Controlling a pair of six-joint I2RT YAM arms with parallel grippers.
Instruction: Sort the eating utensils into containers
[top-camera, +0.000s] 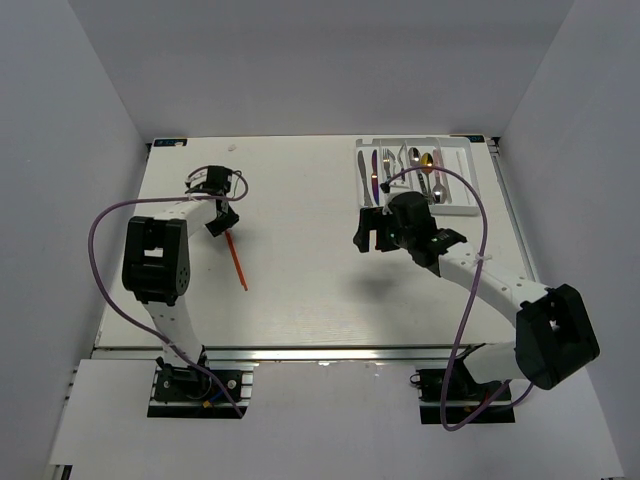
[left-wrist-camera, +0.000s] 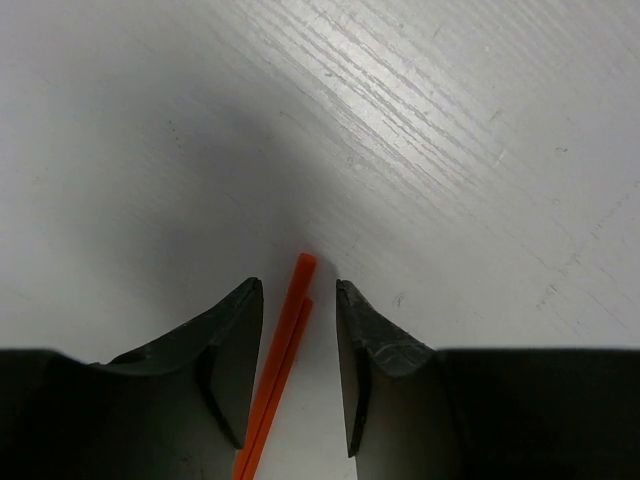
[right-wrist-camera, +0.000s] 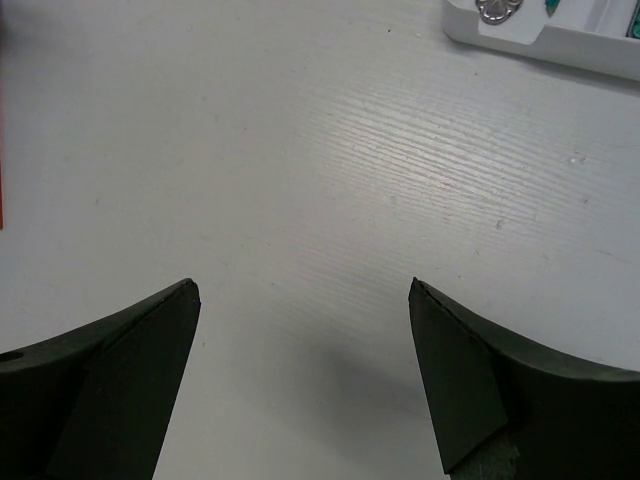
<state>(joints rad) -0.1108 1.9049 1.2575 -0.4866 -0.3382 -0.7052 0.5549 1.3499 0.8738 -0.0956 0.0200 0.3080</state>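
Bright, even overhead light; soft shadows and mild sheen on the table (top-camera: 300, 200).

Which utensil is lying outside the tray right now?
The orange-red chopsticks, on the table between the left claw's open fingers. Every other utensil visible lies in the white tray at far right.

Left gripper (top-camera: 222, 221) sits at orange chopsticks (top-camera: 238, 262) far end; cutlery (top-camera: 400, 163) lies in tray (top-camera: 462, 172).

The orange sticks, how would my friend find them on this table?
Look at the white table, on its left half, far from the white tray at the back right. The orange sticks lie flat there, one end between the fingers of the open left tool. Only they are bright orange; the tray's utensils are shiny metal.
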